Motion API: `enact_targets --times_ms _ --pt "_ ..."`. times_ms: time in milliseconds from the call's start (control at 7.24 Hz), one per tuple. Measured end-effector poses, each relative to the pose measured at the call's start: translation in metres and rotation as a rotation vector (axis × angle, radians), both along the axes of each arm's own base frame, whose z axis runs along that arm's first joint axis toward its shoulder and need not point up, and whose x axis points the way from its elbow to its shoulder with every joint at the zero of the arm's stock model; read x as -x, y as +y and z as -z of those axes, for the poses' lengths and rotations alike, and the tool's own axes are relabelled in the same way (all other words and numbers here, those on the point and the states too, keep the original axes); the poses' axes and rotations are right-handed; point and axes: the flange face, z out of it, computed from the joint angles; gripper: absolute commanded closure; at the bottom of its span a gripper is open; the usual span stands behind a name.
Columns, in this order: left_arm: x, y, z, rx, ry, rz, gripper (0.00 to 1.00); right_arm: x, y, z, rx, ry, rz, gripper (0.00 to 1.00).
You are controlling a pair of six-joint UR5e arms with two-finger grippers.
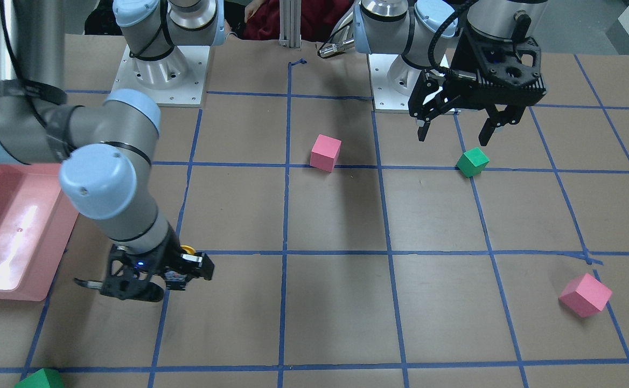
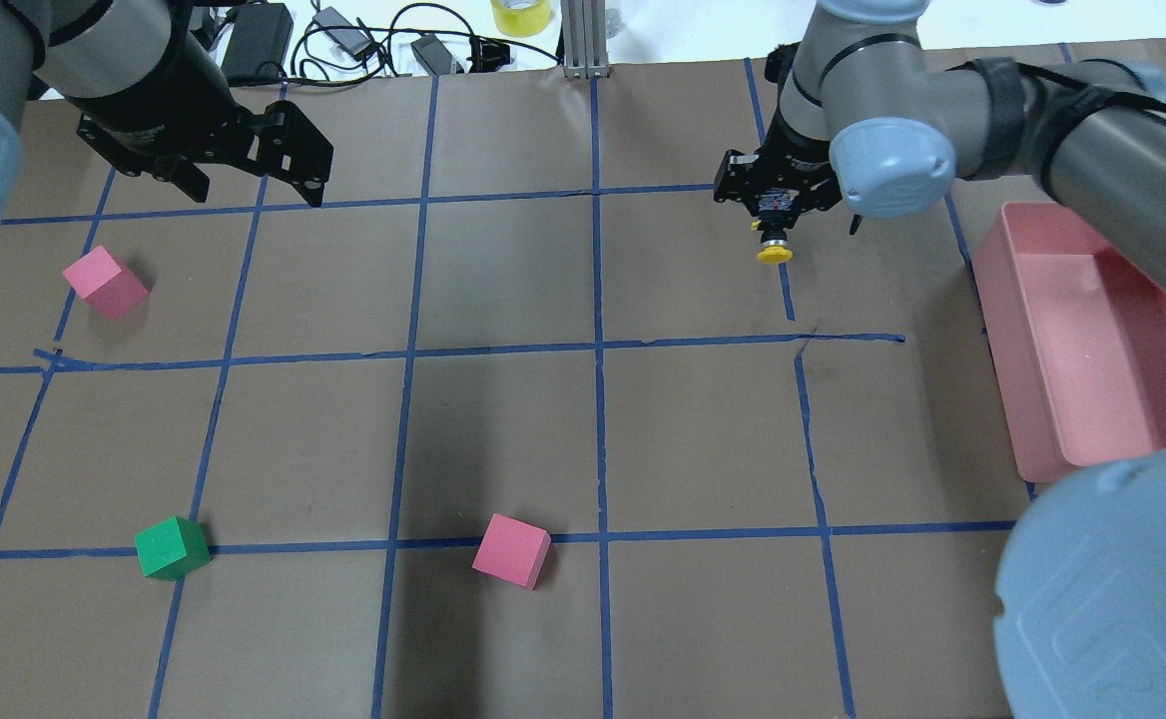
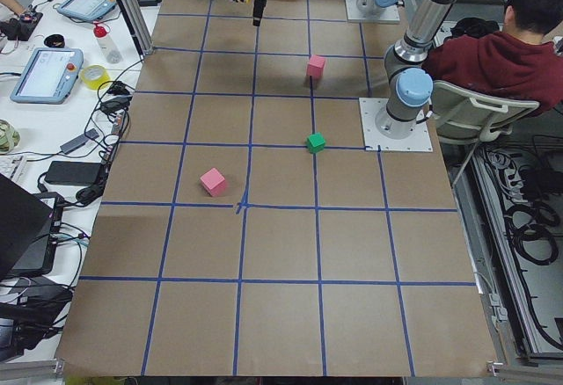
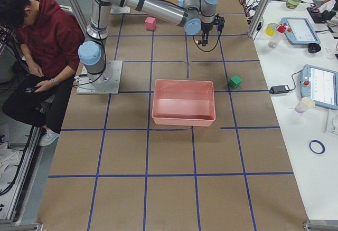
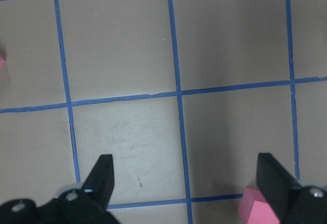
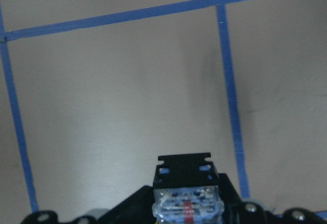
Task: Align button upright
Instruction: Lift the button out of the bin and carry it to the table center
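Observation:
The button [image 2: 774, 254] has a yellow cap, a black body and a grey contact block. My right gripper [image 2: 772, 228] is shut on it and holds it low over the table at the far right. The button lies about level, with its cap toward the robot's side. In the front view the cap [image 1: 187, 250] peeks out behind the right gripper [image 1: 193, 265]. The right wrist view shows the contact block [image 6: 186, 191] between the jaws. My left gripper [image 2: 254, 190] is open and empty, high over the table's left side; it also shows in the front view [image 1: 454, 133] and the left wrist view [image 5: 186, 175].
A pink bin [image 2: 1002, 330] stands at the right, beside the right arm. Two pink cubes [image 2: 104, 282] [image 2: 511, 550] and a green cube [image 2: 172, 547] lie on the gridded table. Another green cube [image 1: 40, 379] sits at the front view's bottom left.

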Motion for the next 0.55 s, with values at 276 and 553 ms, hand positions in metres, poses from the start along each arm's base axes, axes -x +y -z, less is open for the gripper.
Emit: enact_targets --times_ms 276,553 --pt "0.0 0.0 0.0 0.0 0.0 0.0 0.0 -0.047 -0.007 0.022 0.005 -0.074 -0.006 1.0" --pt "0.0 0.0 0.0 0.001 0.001 0.001 0.0 -0.106 -0.018 0.033 0.001 -0.101 0.032 1.0"
